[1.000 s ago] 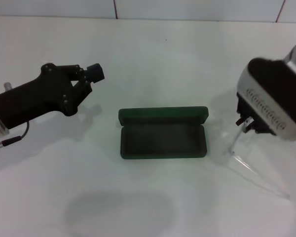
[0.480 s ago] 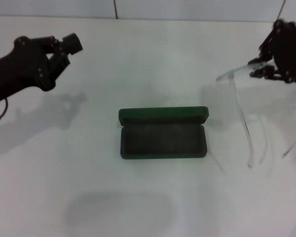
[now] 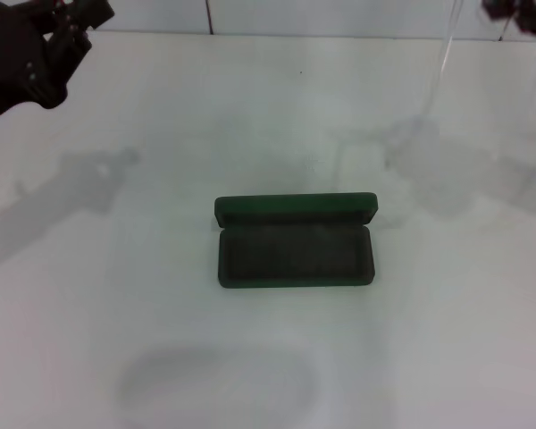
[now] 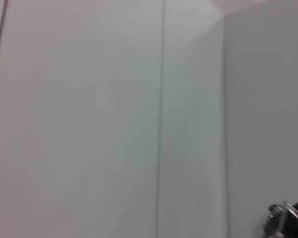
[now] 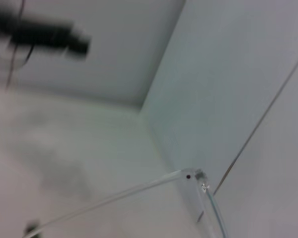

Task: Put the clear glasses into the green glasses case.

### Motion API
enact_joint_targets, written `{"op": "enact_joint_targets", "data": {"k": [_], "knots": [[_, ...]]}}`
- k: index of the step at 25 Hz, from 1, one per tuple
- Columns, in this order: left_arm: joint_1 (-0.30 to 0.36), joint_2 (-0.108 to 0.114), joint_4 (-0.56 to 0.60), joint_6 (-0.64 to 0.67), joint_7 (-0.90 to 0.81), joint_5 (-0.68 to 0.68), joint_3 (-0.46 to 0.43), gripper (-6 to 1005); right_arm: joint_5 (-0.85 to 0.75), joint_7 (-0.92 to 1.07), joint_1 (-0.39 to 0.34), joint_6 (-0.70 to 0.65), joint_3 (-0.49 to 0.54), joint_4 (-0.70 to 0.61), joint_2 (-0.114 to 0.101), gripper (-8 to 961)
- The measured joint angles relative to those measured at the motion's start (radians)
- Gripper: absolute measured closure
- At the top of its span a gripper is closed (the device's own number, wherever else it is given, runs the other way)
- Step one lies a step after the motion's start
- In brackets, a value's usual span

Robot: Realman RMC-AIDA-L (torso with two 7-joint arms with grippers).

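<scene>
Green glasses case [image 3: 295, 247] lay open at frame centre on tabletop [image 3: 250, 116], clear glasses [image 3: 438, 63] gripped by right hand [image 3: 518, 11] at upper right, left hand [image 3: 36, 40] at upper left, grip state indeterminable.

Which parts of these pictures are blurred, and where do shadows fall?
Head view: soft arm shadows lie on the table either side of the sharp green glasses case. Right wrist view: the left hand is motion-blurred, the clear glasses fairly crisp. Left wrist view: mostly plain wall.

The green glasses case [image 3: 295, 248] lies open mid-table, its raised lid walling the far side (near, left and right approaches stay free). Bare table [image 3: 161, 357] surrounds it. The clear glasses [image 3: 439, 54] hang at far right, well apart.
</scene>
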Motion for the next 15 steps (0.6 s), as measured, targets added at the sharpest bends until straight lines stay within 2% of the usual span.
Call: {"op": "enact_joint_targets", "data": {"k": [2, 6, 9, 10, 15], "knots": [[0.0, -0.002, 0.0, 0.028, 0.0, -0.013, 0.0, 971, 0.11, -0.007, -0.048, 0.069, 0.01, 0.008, 0.002, 840], [0.001, 0.0, 0.001, 0.098, -0.007, -0.012, 0.003, 971, 0.303, -0.047, -0.099, 0.149, 0.016, 0.064, 0.001, 840], [0.002, 0.005, 0.0, 0.142, -0.01, -0.01, 0.006, 971, 0.411, -0.088, -0.125, 0.158, 0.016, 0.127, 0.0, 839], [0.002, 0.006, 0.0, 0.178, -0.027, -0.013, 0.005, 971, 0.49, -0.133, -0.14, 0.15, 0.003, 0.192, -0.001, 839], [0.011, -0.007, 0.001, 0.207, -0.047, -0.02, 0.006, 971, 0.586, -0.232, -0.158, 0.143, -0.073, 0.3, 0.001, 839]]}}
